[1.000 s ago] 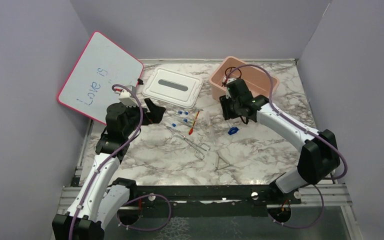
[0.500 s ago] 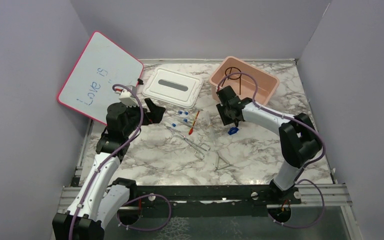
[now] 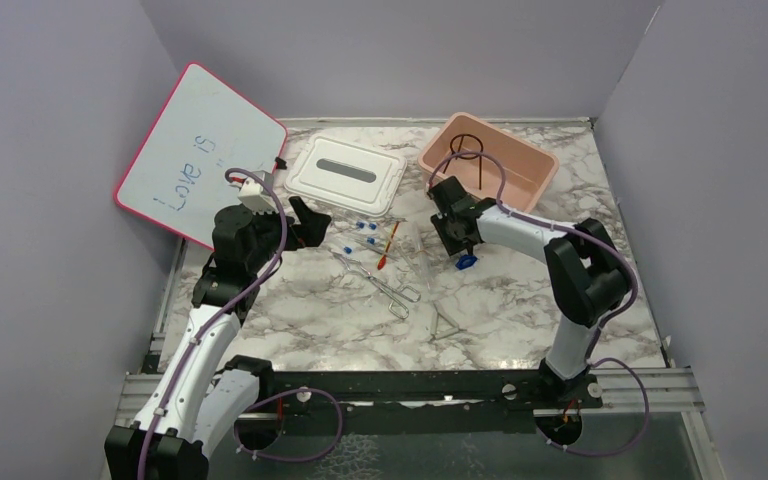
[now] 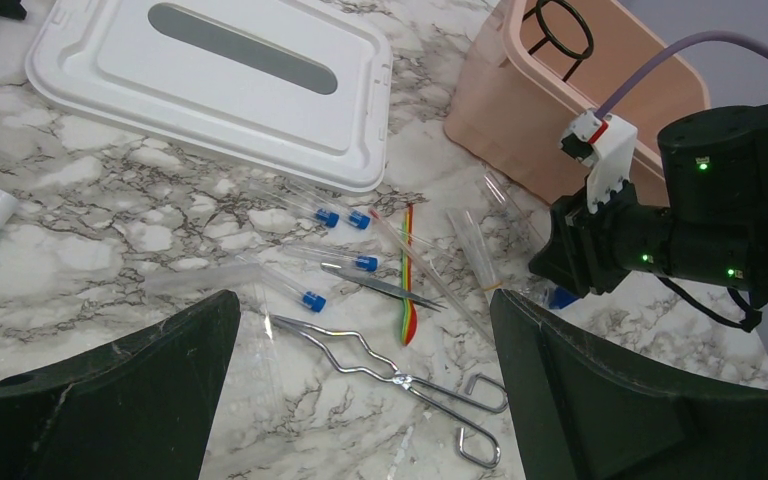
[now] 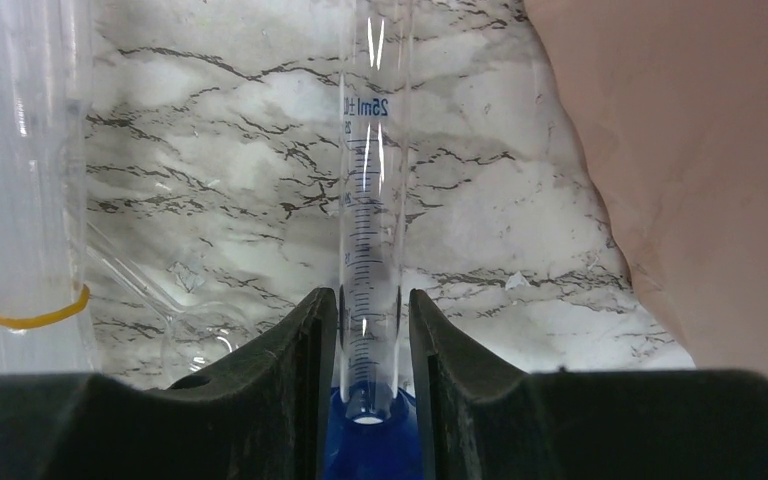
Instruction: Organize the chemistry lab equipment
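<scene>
Top external: the right fingers point(image 3: 458, 246) are low over the marble desk point(image 3: 520, 310), just in front of the pink bin point(image 3: 525, 170) and right at the blue foot of a graduated cylinder point(image 3: 466, 262). The black ring stand point(image 3: 467, 150) sits inside the bin. An orange-red stick point(image 3: 390, 245) and metal tongs point(image 3: 388, 288) lie loose at mid-desk, near the white lid point(image 3: 345, 172). The left fingers point(image 3: 305, 222) hover beside the lid.

Left wrist: those fingers are spread wide and hold nothing. Blue-capped tubes point(image 4: 310, 298) and tweezers point(image 4: 380, 287) lie on the desk beyond them.

Right wrist: the cylinder runs lengthwise between the two fingers, each close against the glass. I cannot tell whether they press it yet. A banded tube point(image 5: 30, 200) lies to one side and the bin wall rises on the other.

The step in hand looks like picking up the cylinder. The next move calls for a gentle, sure pinch on slippery glass, then a lift high enough to clear the bin's rim and the stand inside.
</scene>
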`<state>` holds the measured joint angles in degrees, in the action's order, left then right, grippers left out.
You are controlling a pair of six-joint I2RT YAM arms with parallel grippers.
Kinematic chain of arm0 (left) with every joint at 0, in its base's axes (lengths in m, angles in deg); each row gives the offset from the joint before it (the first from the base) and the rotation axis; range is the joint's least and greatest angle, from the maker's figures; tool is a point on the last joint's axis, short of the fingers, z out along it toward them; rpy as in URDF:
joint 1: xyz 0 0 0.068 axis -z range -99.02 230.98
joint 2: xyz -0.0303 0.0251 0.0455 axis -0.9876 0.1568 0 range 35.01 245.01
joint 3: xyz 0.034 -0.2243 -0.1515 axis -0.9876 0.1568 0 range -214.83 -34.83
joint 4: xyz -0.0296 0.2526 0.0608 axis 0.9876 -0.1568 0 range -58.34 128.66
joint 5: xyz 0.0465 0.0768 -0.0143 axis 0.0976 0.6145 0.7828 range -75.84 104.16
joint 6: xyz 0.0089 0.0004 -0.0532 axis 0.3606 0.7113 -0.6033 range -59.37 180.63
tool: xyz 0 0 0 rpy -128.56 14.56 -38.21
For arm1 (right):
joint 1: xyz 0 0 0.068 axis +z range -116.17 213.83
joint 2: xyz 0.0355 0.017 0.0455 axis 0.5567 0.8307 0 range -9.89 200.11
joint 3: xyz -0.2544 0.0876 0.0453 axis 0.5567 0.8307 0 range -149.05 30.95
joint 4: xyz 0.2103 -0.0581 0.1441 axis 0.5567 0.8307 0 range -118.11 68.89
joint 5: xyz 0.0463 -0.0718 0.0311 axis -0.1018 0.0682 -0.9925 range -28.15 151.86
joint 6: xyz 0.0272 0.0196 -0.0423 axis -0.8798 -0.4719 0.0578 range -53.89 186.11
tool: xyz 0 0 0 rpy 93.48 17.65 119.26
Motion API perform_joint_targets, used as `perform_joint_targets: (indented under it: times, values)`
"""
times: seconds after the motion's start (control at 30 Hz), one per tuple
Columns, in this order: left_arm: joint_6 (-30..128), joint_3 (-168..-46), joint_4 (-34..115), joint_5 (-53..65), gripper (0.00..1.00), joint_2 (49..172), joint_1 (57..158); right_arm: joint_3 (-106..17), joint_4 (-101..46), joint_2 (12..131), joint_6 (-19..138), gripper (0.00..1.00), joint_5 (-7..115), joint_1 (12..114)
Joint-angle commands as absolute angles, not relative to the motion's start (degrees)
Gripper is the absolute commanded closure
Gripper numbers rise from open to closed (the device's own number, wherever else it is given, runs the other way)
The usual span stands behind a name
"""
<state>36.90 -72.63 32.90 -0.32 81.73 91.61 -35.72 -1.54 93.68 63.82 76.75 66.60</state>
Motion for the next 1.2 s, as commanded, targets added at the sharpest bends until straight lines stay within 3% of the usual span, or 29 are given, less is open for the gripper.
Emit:
perform_joint_targets:
  times: [0.0,0.33,0.67,0.97,1.17]
  values:
    - [37.64,-73.60,33.56,0.71,0.01,80.96,91.88,-36.53,-1.87,96.34,67.04,0.63,74.87,66.64]
    - [37.29,-73.42,33.82,0.52,0.01,80.81,91.96,-38.83,0.89,91.57,68.32,0.83,73.55,66.62]
    - [37.25,-73.42,33.87,0.49,0.01,80.90,91.96,-43.57,-1.41,74.95,68.48,0.86,64.29,66.60]
    - [37.04,-73.51,33.65,0.30,0.01,80.74,91.96,-59.53,0.33,80.68,71.52,0.87,57.37,58.70]
    - [37.07,-73.43,33.67,0.31,0.01,80.54,91.96,-63.20,2.67,83.57,81.18,0.88,49.26,52.81]
